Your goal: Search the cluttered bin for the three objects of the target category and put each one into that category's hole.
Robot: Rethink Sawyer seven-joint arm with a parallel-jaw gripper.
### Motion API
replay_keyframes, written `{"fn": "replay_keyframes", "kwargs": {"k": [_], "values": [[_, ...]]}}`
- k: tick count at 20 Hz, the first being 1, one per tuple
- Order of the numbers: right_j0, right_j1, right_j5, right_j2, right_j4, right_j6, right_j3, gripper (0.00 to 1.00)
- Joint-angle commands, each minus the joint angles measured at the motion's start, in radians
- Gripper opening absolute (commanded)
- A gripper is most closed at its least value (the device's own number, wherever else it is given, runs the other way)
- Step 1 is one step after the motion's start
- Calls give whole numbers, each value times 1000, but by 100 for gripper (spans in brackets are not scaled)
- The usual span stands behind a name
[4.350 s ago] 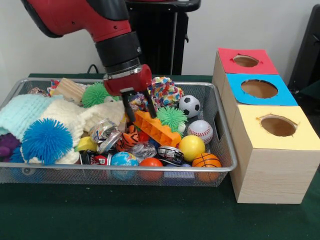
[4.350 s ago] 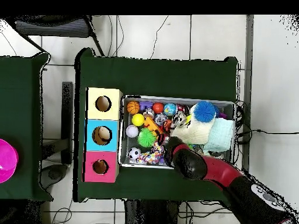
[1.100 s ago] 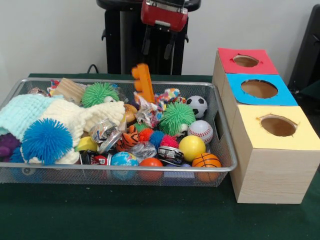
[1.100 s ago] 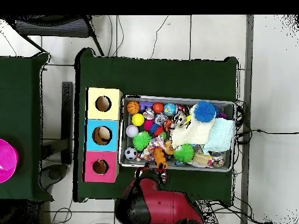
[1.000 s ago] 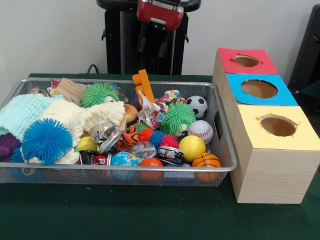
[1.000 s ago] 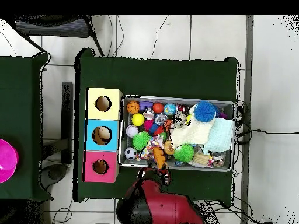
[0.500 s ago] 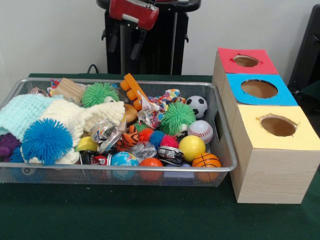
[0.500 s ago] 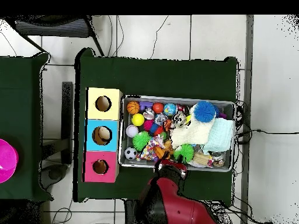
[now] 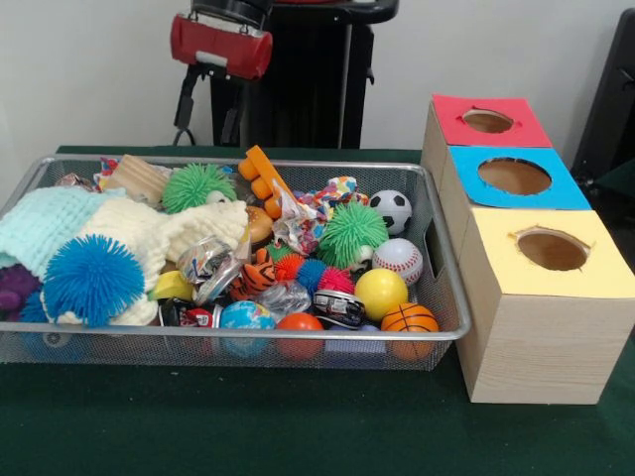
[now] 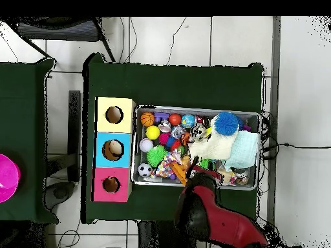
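Note:
The wire-mesh bin (image 9: 238, 335) is full of toys; in the overhead view its rim (image 10: 194, 108) lies right of the boxes. The hole (image 9: 487, 121) in the red-topped box is at the far right, and shows in the overhead view (image 10: 111, 185). My gripper (image 9: 209, 111) hangs open and empty above the bin's far rim, left of centre. An orange plastic toy (image 9: 260, 178) lies tilted among the toys at the back of the bin. In the overhead view my arm (image 10: 207, 210) covers the bin's lower edge.
Blue-topped (image 9: 516, 177) and yellow-topped (image 9: 552, 250) boxes stand in front of the red one. The bin holds a soccer ball (image 9: 376, 209), a baseball (image 9: 397, 260), a yellow ball (image 9: 380, 293), a basketball (image 9: 409, 319), green (image 9: 351, 230) and blue (image 9: 91, 280) spiky balls, and knit cloths (image 9: 60, 223).
The orange toy fell from the air and settled at the back of the bin. My empty gripper moved left in the front view, staying high.

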Motion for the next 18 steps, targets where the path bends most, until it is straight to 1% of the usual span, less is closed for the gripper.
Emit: {"fn": "replay_keyframes", "kwargs": {"k": [1,4,7,12,14,18], "values": [[-78,-5,-14,284,-4,294,-11,100],[-83,14,-16,306,21,276,-21,100],[-88,11,-6,329,42,275,-20,100],[-84,-35,32,354,86,277,-6,100],[-75,-39,42,355,100,269,-14,100],[-53,8,16,334,123,241,-50,100]]}}
